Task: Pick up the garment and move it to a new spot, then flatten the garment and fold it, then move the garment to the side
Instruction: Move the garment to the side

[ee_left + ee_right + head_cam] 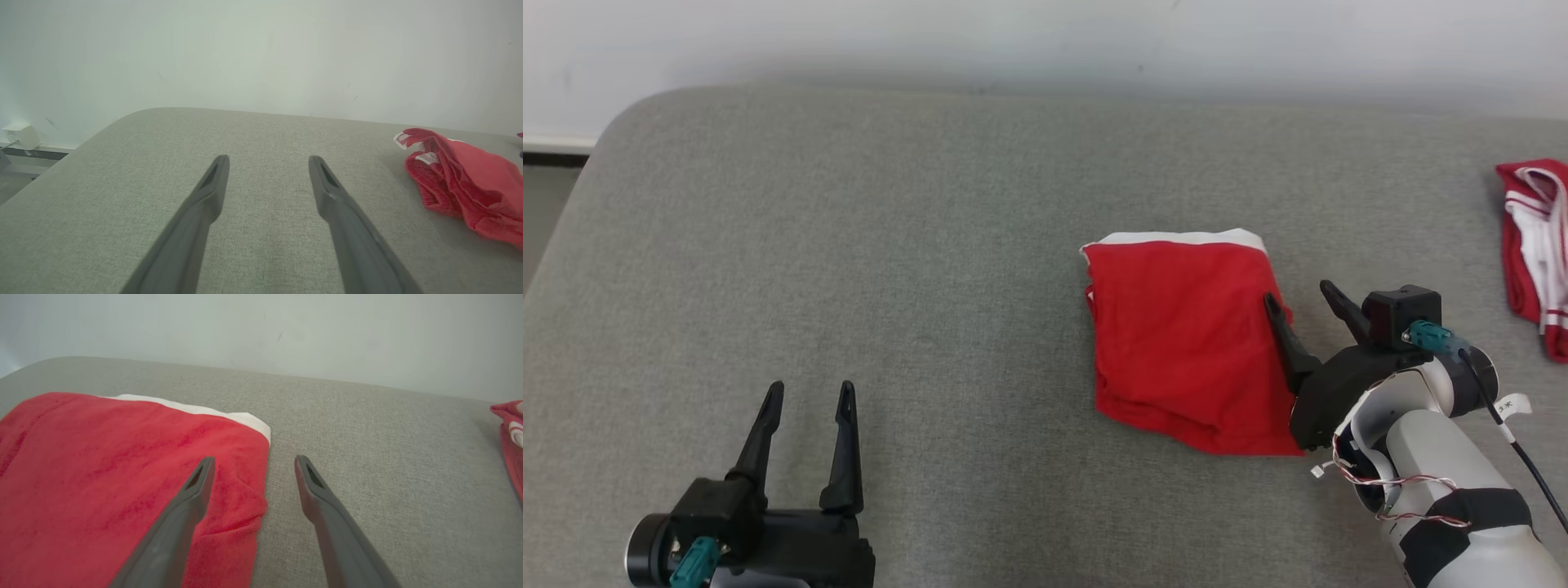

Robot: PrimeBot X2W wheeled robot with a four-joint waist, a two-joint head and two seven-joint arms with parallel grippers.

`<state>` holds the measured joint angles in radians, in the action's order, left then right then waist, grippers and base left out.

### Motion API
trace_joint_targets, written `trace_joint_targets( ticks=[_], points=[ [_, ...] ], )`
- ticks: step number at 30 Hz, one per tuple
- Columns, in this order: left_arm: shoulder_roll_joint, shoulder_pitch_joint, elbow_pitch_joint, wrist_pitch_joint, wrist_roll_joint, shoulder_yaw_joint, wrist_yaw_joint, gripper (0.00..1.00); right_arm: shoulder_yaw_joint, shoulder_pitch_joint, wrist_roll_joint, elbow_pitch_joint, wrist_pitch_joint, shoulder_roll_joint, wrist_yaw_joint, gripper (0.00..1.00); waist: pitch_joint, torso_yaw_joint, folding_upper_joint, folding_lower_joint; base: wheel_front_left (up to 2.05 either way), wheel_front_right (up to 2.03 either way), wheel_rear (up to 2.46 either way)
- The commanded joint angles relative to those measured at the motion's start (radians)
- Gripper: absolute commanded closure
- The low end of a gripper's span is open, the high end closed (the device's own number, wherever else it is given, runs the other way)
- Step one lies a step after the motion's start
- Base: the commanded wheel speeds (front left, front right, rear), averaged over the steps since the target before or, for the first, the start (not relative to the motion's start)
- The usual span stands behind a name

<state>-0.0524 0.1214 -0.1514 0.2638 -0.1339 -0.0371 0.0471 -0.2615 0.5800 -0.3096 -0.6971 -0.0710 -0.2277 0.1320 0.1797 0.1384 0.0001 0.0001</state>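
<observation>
A red garment with a white band along its far edge lies folded into a rough square on the grey cushion, right of centre. My right gripper is open at the garment's right edge, its left finger over the red cloth and its right finger over bare cushion. In the right wrist view the garment spreads to the left, and the open right gripper straddles its right edge. My left gripper stands open at the lower left, far from the garment. In the left wrist view the open left gripper has the garment off to its right.
A second red and white piece of cloth lies at the cushion's far right edge, also seen at the right edge of the right wrist view. The grey cushion ends at a rounded far left corner, with a pale wall behind.
</observation>
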Motion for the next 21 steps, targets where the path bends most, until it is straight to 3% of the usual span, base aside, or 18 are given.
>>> trace_joint_targets(
  ticks=[1,8,9,10,12,21],
  points=[
    [0.001,0.017,-0.001,0.0,-0.015,-0.003,-0.002,0.0,-0.008,0.015,-0.008,-0.027,0.001,-0.005,-0.003,0.0,0.032,0.029,-0.0001,-0.0001,0.0,0.0,0.0],
    [0.002,0.035,0.004,0.0,-0.016,-0.009,-0.014,0.0,-0.042,0.043,-0.057,-0.152,-0.01,0.029,-0.003,0.0,0.056,0.032,-0.0001,-0.0001,0.0,0.0,0.0],
    [0.002,0.036,0.004,0.0,-0.019,-0.009,-0.017,0.0,-0.048,0.043,-0.069,-0.162,-0.011,0.032,-0.003,0.07,0.058,0.03,-0.0001,-0.0001,0.0,0.0,0.0],
    [0.002,0.037,0.005,0.0,-0.021,-0.008,-0.019,0.0,-0.062,0.043,-0.077,-0.173,-0.006,0.036,-0.003,0.57,0.06,0.026,-0.0001,-0.0001,0.0,0.0,0.0],
    [0.002,0.039,0.004,0.0,-0.024,-0.008,-0.019,0.0,-0.077,0.038,-0.104,-0.191,-0.005,0.041,-0.003,1.0,0.061,0.02,-0.0001,-0.0001,0.0,0.0,0.0],
    [0.002,0.054,-0.004,0.0,-0.023,-0.022,-0.015,0.0,-0.161,0.116,-0.138,-0.208,-0.035,-0.015,-0.003,1.0,0.057,-0.017,-0.0001,-0.0001,0.0,0.0,0.0]
  ],
)
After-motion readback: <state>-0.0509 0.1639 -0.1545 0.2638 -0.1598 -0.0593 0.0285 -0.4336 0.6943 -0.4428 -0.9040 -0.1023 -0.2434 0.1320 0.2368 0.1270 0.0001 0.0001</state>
